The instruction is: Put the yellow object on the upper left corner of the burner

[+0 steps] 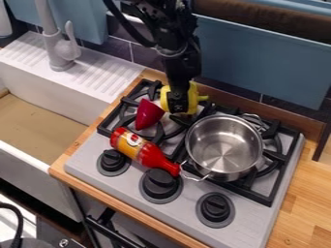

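A: Where's the yellow object?
B: One yellow object (192, 100) – upper middle of the frame, at the back of the stove (86, 162). One gripper (178, 105) right in front of it, hanging down from the top edge.
A: Gripper open? Got hold of it?
B: Can't tell how wide it is, or if it has a grip. It hides part of the yellow object.
A: Rest of the count?
B: One red cone (148, 115), just left of the yellow object. One red bottle (137, 147) on its side, near frame centre, narrow end by the pot. One metal pot (224, 145), two handles, right of centre. Three black knobs (159, 183) – a row across the lower middle. One faucet (59, 51), one sink (52, 123), both left.
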Motion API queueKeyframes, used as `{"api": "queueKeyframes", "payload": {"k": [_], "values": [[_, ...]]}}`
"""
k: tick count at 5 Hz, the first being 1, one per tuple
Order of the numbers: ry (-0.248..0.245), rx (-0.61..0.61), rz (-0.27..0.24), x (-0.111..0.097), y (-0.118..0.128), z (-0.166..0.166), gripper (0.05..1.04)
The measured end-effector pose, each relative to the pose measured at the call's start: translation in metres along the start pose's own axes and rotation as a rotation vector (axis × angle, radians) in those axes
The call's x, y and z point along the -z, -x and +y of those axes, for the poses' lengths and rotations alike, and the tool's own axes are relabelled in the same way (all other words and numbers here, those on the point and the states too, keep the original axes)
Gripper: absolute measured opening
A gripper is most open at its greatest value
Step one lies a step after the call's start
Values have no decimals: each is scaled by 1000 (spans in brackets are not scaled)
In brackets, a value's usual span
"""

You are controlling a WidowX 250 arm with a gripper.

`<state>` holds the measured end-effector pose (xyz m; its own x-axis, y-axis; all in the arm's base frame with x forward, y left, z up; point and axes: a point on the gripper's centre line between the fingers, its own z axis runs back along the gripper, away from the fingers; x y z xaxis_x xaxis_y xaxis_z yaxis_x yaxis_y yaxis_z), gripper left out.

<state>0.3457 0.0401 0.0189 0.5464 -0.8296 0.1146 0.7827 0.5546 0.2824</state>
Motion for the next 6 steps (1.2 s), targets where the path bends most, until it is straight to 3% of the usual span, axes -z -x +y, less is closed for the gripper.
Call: {"api": "queueKeyframes", "payload": {"k": [2,3,6], "values": [[6,-13,16,7,3,-2,924],[-15,-21,16,7,2,0,749],[-39,-95,21,5,5,9,778]]}}
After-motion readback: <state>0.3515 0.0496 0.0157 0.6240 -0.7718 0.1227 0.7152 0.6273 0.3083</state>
